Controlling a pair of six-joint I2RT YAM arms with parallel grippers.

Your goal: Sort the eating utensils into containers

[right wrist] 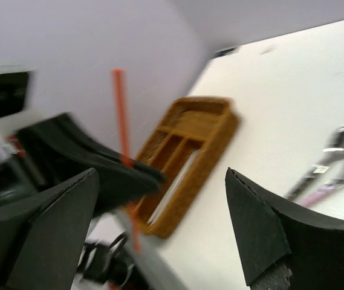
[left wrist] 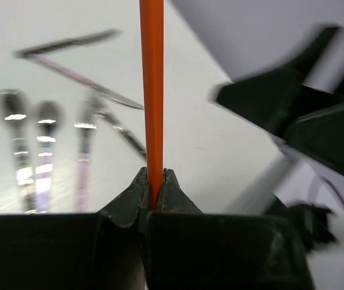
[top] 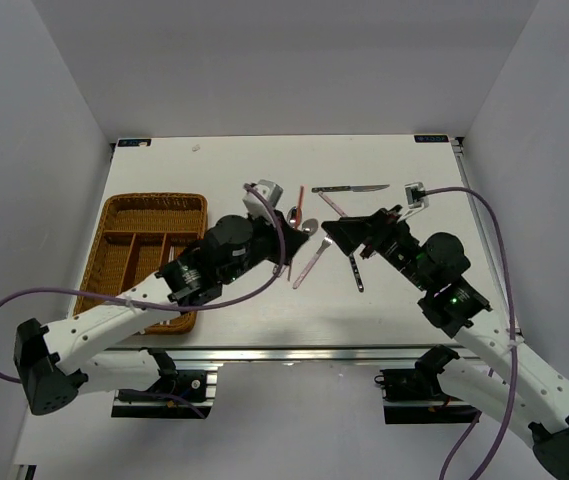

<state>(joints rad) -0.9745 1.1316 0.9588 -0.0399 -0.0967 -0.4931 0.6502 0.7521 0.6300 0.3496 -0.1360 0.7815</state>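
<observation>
the red chopstick (left wrist: 152, 90) was held upright, pinched in the closed left gripper (left wrist: 153, 184), above the middle of the desk (top: 414, 290), well right of the wicker tray (top: 104, 240). the right gripper (top: 336, 232) was spread wide, empty. next, it should probably be carried over the tray and released into a long slot.

A wicker tray (top: 154, 198) sat at the left of the table (top: 234, 160). Mid-table, the left tool (top: 291, 221), at a red chopstick (top: 300, 200), faced the right tool (top: 332, 232). A knife (top: 350, 187) and a pink-handled utensil (top: 309, 266) lay nearby.
</observation>
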